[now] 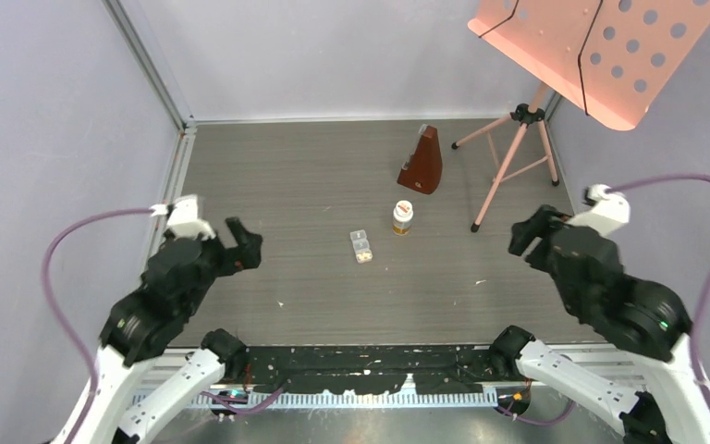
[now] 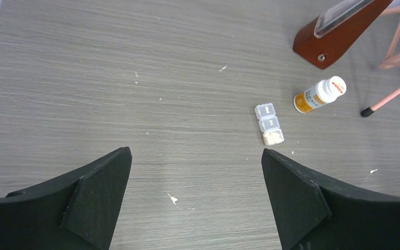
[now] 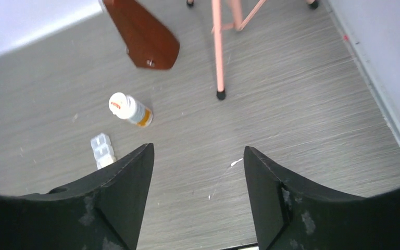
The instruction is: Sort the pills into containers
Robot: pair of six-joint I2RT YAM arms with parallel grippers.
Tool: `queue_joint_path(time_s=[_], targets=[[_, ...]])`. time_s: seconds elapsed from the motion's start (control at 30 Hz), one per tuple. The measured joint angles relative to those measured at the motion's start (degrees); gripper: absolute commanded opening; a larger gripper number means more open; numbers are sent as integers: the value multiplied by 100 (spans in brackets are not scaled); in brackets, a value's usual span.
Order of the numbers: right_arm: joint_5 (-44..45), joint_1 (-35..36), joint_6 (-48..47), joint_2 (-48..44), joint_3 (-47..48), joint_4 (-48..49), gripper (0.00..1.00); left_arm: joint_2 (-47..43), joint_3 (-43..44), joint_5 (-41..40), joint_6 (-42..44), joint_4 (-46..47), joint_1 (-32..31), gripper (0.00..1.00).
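Note:
The containers (image 1: pixel 362 246) are a short clear strip box lying mid-table, also seen in the left wrist view (image 2: pixel 269 123) and the right wrist view (image 3: pixel 102 151). Its nearest compartment holds yellowish pills (image 2: pixel 273 137); the other two look empty. My left gripper (image 1: pixel 245 248) hovers at the left of the table, well away from the box, open with only bare table between its fingers (image 2: pixel 195 153). My right gripper (image 1: pixel 522 236) is raised at the right side, open and holding nothing (image 3: pixel 198 148). Its left finger hides the near end of the strip box.
A white pill bottle (image 1: pixel 403 218) with an orange label stands just right of the box. Behind it is a brown metronome (image 1: pixel 422 163). A pink music stand (image 1: pixel 601 46) with tripod legs (image 1: pixel 508 157) is at the back right. Walls close in left, right and behind.

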Motion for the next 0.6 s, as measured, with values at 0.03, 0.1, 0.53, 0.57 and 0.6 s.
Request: queue_joint_path(time_s=[0.03,0.1,0.53,0.57,0.6], targets=[[129,0,15,-140,146,-149,77,-297,0,-66,7,-133,0,99],[332,-2,2,-341,435,-358,81,-752,17,-153,11,-361,0,99],[713,-9,-656,-778,673,-400,96,-2096,240,-1226,-85,-1338,0,99],[713,-9,-684,-769,682,-396,97,-2096,240,-1268,-92,-1375,0,99],[710,-9,-702,-767,684,-382,97,-2096,240,-1285,-98,-1401,0,99]])
